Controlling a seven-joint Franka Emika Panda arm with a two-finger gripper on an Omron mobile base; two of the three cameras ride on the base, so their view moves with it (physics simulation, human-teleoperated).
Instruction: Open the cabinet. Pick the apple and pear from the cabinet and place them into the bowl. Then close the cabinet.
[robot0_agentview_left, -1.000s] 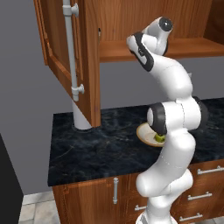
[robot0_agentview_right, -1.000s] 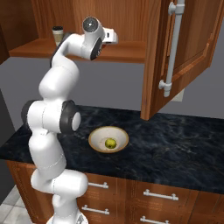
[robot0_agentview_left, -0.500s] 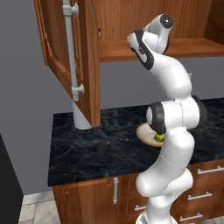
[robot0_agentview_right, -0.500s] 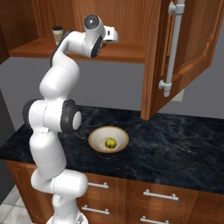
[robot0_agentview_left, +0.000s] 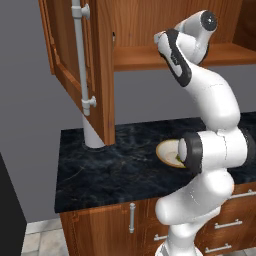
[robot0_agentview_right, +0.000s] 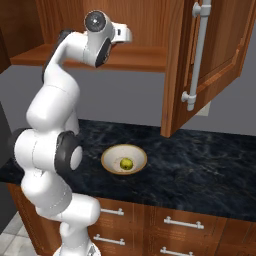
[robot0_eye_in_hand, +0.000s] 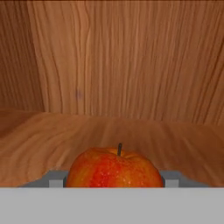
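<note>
End effector (robot0_eye_in_hand: 114, 183) is clamping on apple (robot0_eye_in_hand: 114, 168) w/ fingers at its sides. Apple's looking light, firm, smooth-skinned; widest part is gripping best.

One apple (robot0_eye_in_hand: 115, 168) is held off the cabinet (robot0_agentview_right: 150, 55) shelf. One pear (robot0_agentview_right: 126, 163) lies in the one bowl (robot0_agentview_right: 108, 156) on the desk (robot0_agentview_right: 190, 175). The cabinet has two open doors, each with one long silver bar handle (robot0_agentview_right: 198, 52).

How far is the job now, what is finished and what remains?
Done: the cabinet is open and the pear lies in the bowl. In hand: the pincer has closed around the apple and lifted it off the shelf. Left: carry the apple to the bowl, close the cabinet.
</note>
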